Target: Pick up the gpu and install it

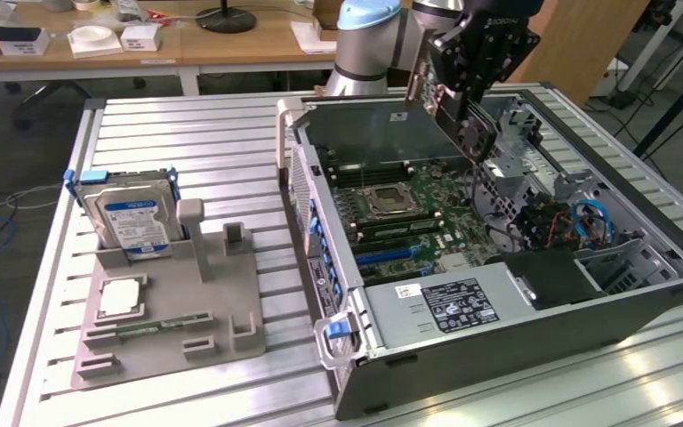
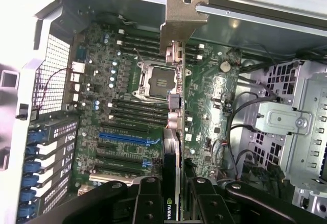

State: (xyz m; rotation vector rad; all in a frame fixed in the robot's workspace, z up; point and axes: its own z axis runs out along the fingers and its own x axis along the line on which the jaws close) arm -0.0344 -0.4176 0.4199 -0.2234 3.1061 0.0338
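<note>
Your pincer (image 1: 461, 93) is clamped on the gpu (image 1: 472, 135), with the card pinched between both fingers (image 2: 153, 196). The card hangs edge-down over the open computer case (image 1: 519, 342), above the motherboard (image 2: 127, 96) and not seated (the wrist view looks straight along its edge). The silver bracket (image 2: 182, 22) is at the end away from the grip. The CPU socket (image 2: 156, 79) lies just beside the card's line. 1 hard drive (image 1: 134, 221) stands in the grey holder (image 1: 170, 334) on the tabletop (image 1: 199, 133), well apart from the case.
</note>
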